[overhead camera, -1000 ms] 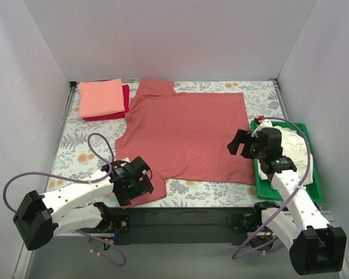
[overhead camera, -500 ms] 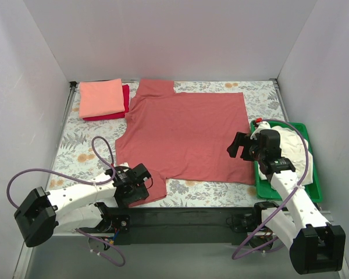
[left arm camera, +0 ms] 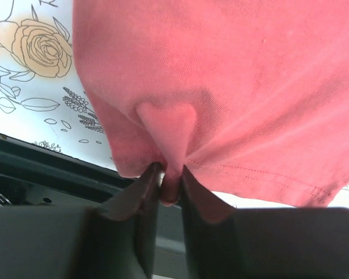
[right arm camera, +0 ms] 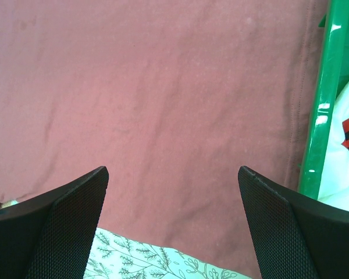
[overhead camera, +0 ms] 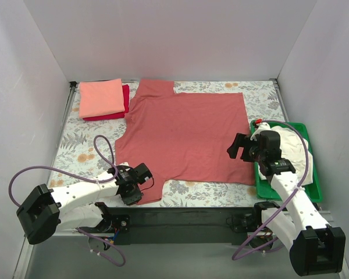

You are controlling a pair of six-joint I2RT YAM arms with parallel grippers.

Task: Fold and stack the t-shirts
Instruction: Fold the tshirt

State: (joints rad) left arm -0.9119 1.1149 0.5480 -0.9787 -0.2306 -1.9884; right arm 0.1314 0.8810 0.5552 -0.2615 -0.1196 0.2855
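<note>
Item: brick-red t-shirt (overhead camera: 186,131), limp, light; my left tool (left arm camera: 170,177) pinches its sleeve hem at the bench (overhead camera: 75,152) near edge, my right tool (overhead camera: 238,145) agape.

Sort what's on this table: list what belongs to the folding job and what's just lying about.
Job: brick-red t-shirt, spread flat, its near corner pinched by the left gripper; salmon-pink t-shirt, folded, atop the folded crimson t-shirt; cream-white t-shirt, crumpled in the green plastic tray.
Lying about: green plastic tray; floral table cover.
</note>
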